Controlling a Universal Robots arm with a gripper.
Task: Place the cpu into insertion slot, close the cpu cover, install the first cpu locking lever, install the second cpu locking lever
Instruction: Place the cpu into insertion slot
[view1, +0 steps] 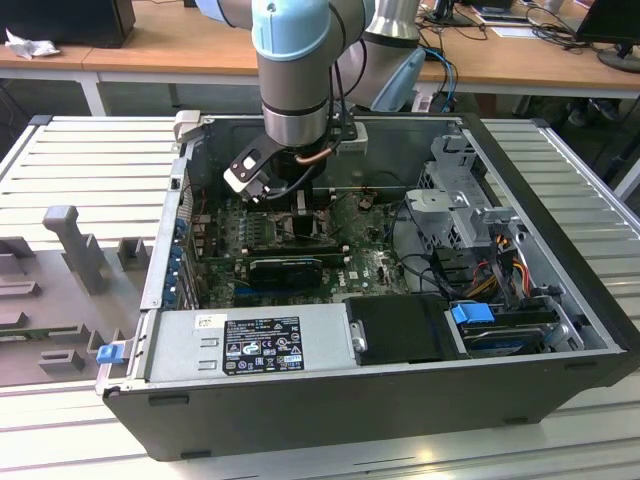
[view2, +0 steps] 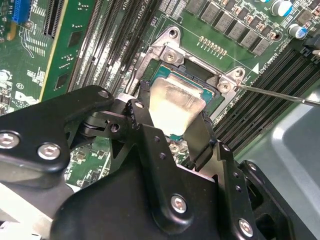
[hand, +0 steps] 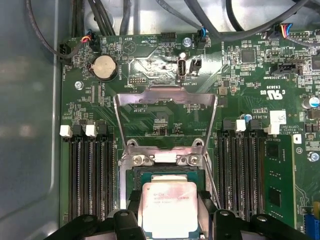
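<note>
One arm, one pincer (view1: 290, 205), and it is deep inside the open computer case (view1: 350, 410). Reading the exterior view as a clock face from the case's middle, the pincer hangs at about ten o'clock, the one silver power box (view1: 250, 345) lies at eight, the metal drive cage (view1: 470, 220) sits at two, and a grey moulded tray (view1: 60, 260) rests out on the slatted table (view1: 80, 150) at nine. Down on the green board (hand: 240, 75) there is one chip (hand: 167, 210), one socket (hand: 165, 171) and one cover (hand: 165, 94). Take the cover's hinge as twelve o'clock of the socket. The cover is swung open past twelve, its window showing bare board. One round coin battery (hand: 104, 67) sits beyond it at about eleven. Two banks of long black memory slots (hand: 92, 180) flank the socket, one at nine and one at three. In the second wrist view one thin metal rod (view2: 270, 94) slants away from a socket corner. The pincer (hand: 170, 200) has two black fingers (hand: 134, 200), and they are drawn in to just the chip's width, pressing its edges at nine and three. So it is clamped on the chip (view2: 175, 102), as the second wrist view shows too, with a finger (view2: 202, 135) hard against one side. The chip is right down at the socket, inside its metal rim. Whether it is fully seated, I cannot tell.
</note>
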